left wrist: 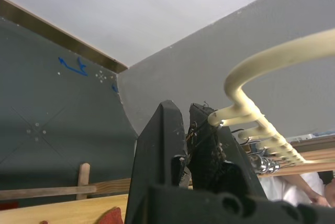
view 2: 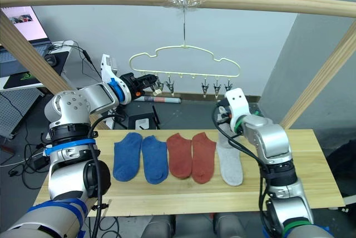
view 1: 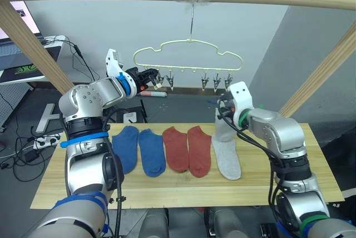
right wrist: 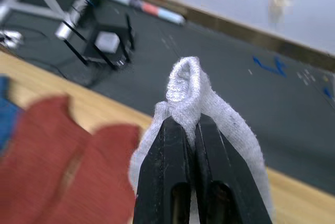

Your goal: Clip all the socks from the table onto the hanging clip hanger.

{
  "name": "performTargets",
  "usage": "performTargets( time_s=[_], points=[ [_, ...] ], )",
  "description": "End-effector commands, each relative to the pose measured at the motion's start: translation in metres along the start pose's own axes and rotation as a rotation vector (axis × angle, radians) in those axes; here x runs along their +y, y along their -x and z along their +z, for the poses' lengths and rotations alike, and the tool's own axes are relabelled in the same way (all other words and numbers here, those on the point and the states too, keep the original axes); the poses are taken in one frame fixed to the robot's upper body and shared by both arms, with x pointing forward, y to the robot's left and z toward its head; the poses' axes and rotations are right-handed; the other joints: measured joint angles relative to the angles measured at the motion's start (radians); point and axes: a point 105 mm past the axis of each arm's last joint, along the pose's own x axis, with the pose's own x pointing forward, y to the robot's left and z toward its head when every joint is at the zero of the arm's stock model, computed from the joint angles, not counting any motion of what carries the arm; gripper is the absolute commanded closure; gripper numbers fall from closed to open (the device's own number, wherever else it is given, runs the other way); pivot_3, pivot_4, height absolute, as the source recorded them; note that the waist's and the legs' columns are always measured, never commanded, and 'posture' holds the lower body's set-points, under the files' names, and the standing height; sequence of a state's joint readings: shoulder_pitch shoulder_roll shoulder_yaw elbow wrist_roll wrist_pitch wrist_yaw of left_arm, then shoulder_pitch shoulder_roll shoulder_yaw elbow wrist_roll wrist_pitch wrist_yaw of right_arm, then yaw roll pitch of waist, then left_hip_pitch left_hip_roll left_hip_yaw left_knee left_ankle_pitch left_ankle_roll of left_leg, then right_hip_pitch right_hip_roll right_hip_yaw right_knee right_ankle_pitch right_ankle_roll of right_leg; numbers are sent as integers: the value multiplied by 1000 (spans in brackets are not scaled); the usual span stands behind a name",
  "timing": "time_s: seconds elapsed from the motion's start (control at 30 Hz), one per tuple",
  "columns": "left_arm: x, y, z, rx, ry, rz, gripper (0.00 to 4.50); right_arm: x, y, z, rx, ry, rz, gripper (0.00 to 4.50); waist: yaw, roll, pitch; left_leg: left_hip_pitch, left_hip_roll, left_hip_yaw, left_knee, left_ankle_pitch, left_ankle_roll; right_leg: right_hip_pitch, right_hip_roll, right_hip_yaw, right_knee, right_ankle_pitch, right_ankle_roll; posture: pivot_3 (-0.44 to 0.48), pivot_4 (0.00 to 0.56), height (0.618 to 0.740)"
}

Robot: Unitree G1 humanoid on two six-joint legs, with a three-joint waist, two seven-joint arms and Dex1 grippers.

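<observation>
Handling note: light grey sock [right wrist: 209, 103], soft, limp and light, pinched at cuff fold by closed right gripper [right wrist: 191, 130], hanging above table [view 1: 311, 182]; left gripper [view 1: 149, 77] clamped on end clip [view 1: 157, 81] of clip hanger [view 1: 189, 54].

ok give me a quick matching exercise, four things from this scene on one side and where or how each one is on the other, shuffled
Things:
1. blue socks
2. grey sock
3. left end effector
4. hanger

States:
A. hangs by its hook from the wooden pole
B. pinched at the cuff and lifted off the table
C. lying flat at the left end of the row of socks
D. raised at the leftmost clip

Pairs: 1-C, 2-B, 3-D, 4-A

The right end effector is the one pinching the grey sock.
</observation>
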State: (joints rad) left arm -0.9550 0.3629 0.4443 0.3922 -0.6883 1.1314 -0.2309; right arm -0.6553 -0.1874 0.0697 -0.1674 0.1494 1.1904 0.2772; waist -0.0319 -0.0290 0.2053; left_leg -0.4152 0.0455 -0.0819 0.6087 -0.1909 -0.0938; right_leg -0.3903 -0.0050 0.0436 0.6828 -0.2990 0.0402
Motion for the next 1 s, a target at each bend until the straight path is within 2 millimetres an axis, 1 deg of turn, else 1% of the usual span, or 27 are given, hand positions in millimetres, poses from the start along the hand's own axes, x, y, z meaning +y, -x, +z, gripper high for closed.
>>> performTargets(
  time_s=[0.03,0.23,0.4,0.5,0.63,0.73,1.0],
  points=[
    [-1,4,9,-10,9,-6,4358,24,-9,18,-57,24,47,4489,-2,0,0,0,0,0,0,0,0,0,0,0,0,0,0,30,163,740],
    [-2,2,6,3,3,-3,4358,58,-34,32,-87,39,119,4489,-2,0,0,0,0,0,0,0,0,-1,0,0,0,0,0,43,156,740],
    [-3,2,5,6,-2,-4,4358,82,-45,45,-113,57,176,4489,-1,0,0,0,0,0,0,0,0,-1,0,0,1,0,0,51,154,740],
    [-4,1,5,4,-4,-4,4358,97,-48,49,-121,69,221,4489,-1,0,0,0,0,0,0,0,0,-1,0,0,1,0,0,56,153,740],
    [-5,1,5,1,-6,-2,4358,110,-51,52,-128,81,255,4489,-1,0,0,0,0,0,-1,0,0,-1,0,0,1,0,0,63,153,740],
    [-5,1,4,-1,-7,-1,4358,119,-50,60,-145,89,285,4489,-1,0,0,0,0,0,-1,0,0,-2,0,0,2,0,0,63,153,740],
    [-5,1,4,-7,-8,2,4358,133,-47,77,-178,114,329,4489,0,0,0,-1,0,0,-1,0,0,-5,0,0,8,0,0,63,153,740]
  ],
)
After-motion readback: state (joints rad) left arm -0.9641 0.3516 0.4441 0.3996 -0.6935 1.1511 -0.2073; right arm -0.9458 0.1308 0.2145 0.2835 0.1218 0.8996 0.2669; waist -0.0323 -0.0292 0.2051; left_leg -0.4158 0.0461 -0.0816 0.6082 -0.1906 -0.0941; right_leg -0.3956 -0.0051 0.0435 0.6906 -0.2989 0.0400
